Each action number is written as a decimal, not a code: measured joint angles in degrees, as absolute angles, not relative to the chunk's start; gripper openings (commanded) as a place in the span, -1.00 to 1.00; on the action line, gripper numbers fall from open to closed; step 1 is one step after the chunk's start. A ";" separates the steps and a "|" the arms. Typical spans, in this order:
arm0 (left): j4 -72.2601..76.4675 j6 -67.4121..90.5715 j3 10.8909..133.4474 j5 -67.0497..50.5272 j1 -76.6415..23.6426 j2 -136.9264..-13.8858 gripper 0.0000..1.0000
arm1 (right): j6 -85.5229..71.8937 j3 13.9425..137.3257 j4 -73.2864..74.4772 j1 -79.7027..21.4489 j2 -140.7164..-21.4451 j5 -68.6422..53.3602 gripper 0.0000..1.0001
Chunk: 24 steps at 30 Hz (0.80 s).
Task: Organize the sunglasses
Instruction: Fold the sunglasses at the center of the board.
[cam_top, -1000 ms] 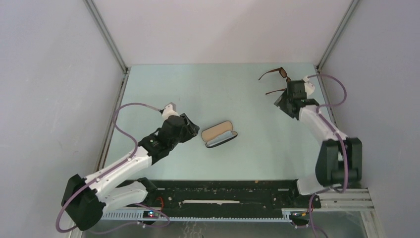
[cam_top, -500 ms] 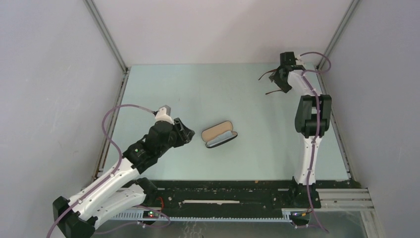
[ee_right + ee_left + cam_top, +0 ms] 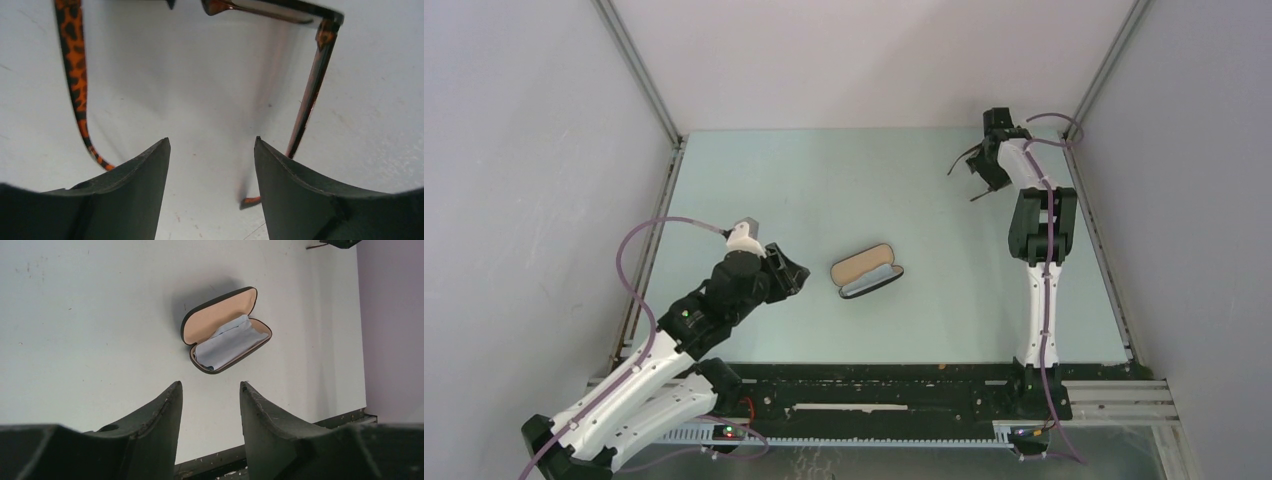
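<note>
The sunglasses [image 3: 74,65] have a mottled brown frame and lie at the far right of the table with their temple arms unfolded. In the right wrist view both temples run toward me, and the front frame [image 3: 280,9] is cut off at the top edge. My right gripper [image 3: 212,142] is open and empty, just above the table, between the two temple ends. In the top view it [image 3: 987,170] covers most of the sunglasses [image 3: 964,158]. My left gripper [image 3: 210,385] is open and empty, near and left of the open case [image 3: 225,330].
The oblong black case [image 3: 867,271] lies open mid-table, with tan lining and a pale blue cloth [image 3: 227,342] in its lower half. Enclosure walls and a corner post [image 3: 1096,75] stand close behind the right gripper. A black rail [image 3: 874,385] runs along the near edge.
My right arm has stretched out to the far right corner, and its gripper now sits over the sunglasses. My left arm has drawn back a little toward the near left.
</note>
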<state>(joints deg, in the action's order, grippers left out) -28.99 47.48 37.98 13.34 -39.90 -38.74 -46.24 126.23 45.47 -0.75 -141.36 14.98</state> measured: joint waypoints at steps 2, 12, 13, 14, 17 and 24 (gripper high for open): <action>-29.17 47.48 37.98 13.32 -39.90 -38.79 0.01 | -46.41 124.70 45.10 -0.60 -141.36 14.94 0.39; -29.32 47.46 37.98 13.28 -39.90 -39.79 0.01 | -44.29 111.83 38.46 1.32 -134.50 11.18 0.39; -29.30 47.46 37.98 13.28 -39.90 -39.81 0.01 | -43.53 108.51 36.86 1.41 -132.62 10.52 0.41; -29.19 47.46 37.98 13.28 -39.90 -39.81 0.01 | -42.87 105.91 36.38 1.45 -130.85 10.13 0.43; -28.56 47.44 37.98 13.08 -39.90 -40.27 0.00 | -40.51 96.44 34.00 1.50 -123.68 9.39 0.54; -27.62 46.44 37.98 11.79 -39.92 -43.83 -0.01 | -36.77 93.56 30.20 3.07 -114.61 11.38 0.70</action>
<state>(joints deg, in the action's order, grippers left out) -27.62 46.44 37.98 11.79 -39.92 -43.83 -36.77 93.56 30.20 3.07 -114.61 11.38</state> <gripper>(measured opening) 0.500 0.825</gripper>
